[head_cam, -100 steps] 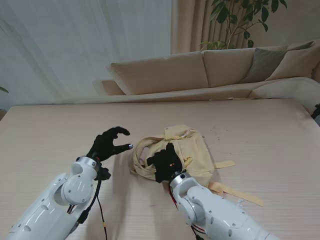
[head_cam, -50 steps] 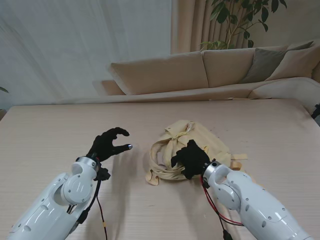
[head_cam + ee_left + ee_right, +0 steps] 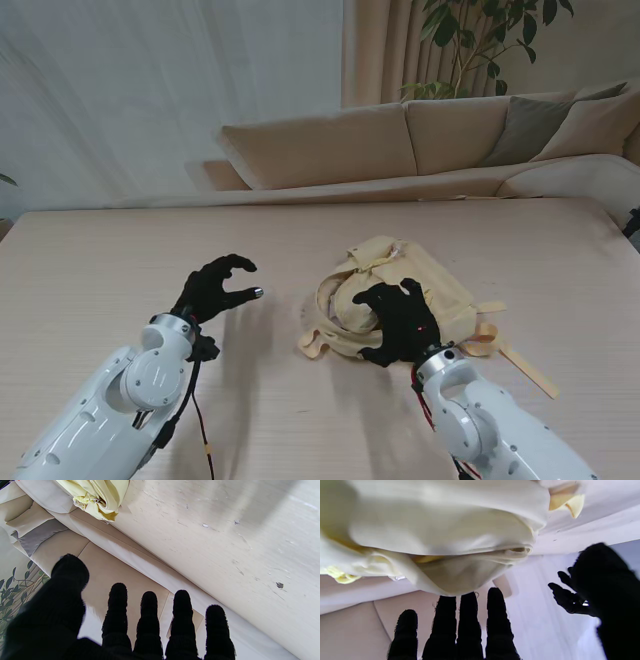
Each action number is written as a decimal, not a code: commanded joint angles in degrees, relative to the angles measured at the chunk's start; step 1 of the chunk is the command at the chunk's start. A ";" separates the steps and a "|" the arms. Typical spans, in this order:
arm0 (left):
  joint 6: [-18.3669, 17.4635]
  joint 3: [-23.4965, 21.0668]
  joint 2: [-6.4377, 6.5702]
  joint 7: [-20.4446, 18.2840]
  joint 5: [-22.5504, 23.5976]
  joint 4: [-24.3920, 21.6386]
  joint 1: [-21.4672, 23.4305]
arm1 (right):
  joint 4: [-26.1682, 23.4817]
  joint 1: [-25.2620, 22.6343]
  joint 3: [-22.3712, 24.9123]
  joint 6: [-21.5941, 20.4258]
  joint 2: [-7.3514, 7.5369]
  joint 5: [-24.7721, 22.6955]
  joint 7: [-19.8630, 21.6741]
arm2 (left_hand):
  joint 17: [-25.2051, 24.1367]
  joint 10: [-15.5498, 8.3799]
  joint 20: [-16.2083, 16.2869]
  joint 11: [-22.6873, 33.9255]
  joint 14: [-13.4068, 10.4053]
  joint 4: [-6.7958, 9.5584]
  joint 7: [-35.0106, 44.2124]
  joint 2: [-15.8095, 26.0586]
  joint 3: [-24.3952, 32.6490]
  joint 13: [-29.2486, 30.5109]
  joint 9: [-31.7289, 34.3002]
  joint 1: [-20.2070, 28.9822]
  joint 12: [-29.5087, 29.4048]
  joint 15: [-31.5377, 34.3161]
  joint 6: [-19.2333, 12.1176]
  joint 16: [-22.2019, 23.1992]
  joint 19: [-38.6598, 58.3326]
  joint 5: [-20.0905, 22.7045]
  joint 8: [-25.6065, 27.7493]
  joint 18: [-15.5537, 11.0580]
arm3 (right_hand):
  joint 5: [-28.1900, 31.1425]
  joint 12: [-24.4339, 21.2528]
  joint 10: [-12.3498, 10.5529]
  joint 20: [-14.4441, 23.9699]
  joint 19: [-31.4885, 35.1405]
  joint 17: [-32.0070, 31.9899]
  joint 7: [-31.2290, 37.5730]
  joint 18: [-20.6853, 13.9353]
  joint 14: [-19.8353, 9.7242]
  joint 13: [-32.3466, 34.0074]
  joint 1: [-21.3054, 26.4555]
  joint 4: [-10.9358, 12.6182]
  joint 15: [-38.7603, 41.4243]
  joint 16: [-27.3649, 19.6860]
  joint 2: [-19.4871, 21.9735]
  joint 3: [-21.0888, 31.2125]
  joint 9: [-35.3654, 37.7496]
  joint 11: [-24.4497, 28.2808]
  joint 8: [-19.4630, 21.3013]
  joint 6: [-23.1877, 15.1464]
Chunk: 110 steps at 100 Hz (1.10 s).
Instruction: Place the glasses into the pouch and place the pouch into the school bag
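School bag, pale yellow, crumpled on worktop, straps trailing right. Right hand over its near edge, fingers spread, gripping nothing. Left hand well apart, raised, loosely curled, empty.

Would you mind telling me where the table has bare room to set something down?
The table is bare to the left of the left robot hand, and along the far edge toward the sofa. A narrower free strip lies between that hand and the school bag. It is crowded around the bag, where the right robot hand and loose straps lie.
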 commanded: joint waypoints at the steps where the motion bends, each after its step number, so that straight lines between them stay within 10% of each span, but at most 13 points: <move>1: -0.05 -0.23 -0.39 -0.56 -0.06 -0.74 0.51 | -1.01 -0.35 -1.94 1.79 -2.07 -0.30 0.78 | -0.45 0.31 -0.53 -0.20 0.55 -0.28 -0.54 0.93 -1.99 0.98 0.44 -1.26 -0.78 -0.75 0.16 -0.74 0.49 0.06 -0.84 0.83 | -3.52 -0.29 1.68 1.69 -2.45 -0.89 -1.01 -1.21 -0.34 -3.12 -2.20 0.69 -0.68 -0.26 1.04 -2.08 -3.33 -0.37 -1.10 1.76; 45: 0.46 -0.64 -0.56 -0.15 -0.66 -1.54 1.16 | 9.64 10.18 -20.35 34.93 -7.91 2.03 -8.56 | -0.57 0.36 -0.46 -0.21 0.68 -0.23 -0.58 0.97 -2.15 0.74 0.41 -1.09 -0.81 -0.86 0.29 -0.80 0.48 -0.08 -1.02 0.86 | -3.72 -2.70 7.95 11.90 -13.76 -0.78 -0.25 -2.64 2.58 -8.55 -8.95 -0.86 -1.53 -1.49 -3.19 1.96 -4.55 -5.53 -6.23 11.17; 74: 0.27 -0.50 -0.55 -0.26 -0.83 -1.16 0.98 | 18.85 15.80 -25.74 42.43 -14.52 10.58 -12.62 | -0.64 0.39 -0.46 -0.14 0.65 -0.22 -0.56 1.14 -2.19 0.74 0.62 -1.08 -0.80 -0.87 0.24 -0.81 0.40 0.03 -1.08 0.80 | 1.91 -0.38 9.95 12.28 -10.67 0.62 -1.13 -2.04 4.95 -5.07 -10.77 -0.82 0.44 -0.40 1.44 0.34 -4.35 1.16 -5.84 12.39; 110: 0.14 -0.65 -0.73 0.29 -1.34 -0.95 1.03 | 29.88 20.71 -28.81 45.78 -20.88 15.75 -17.41 | -0.54 0.39 -0.42 -0.27 0.79 -0.31 -0.53 2.20 -2.28 0.92 0.74 -1.15 -0.88 -0.83 0.41 -0.82 0.38 0.46 -1.16 0.86 | 15.70 2.65 12.07 -4.77 16.24 0.81 4.16 1.45 8.47 9.45 6.29 2.80 10.17 4.79 9.91 -4.58 14.05 4.60 -0.54 8.98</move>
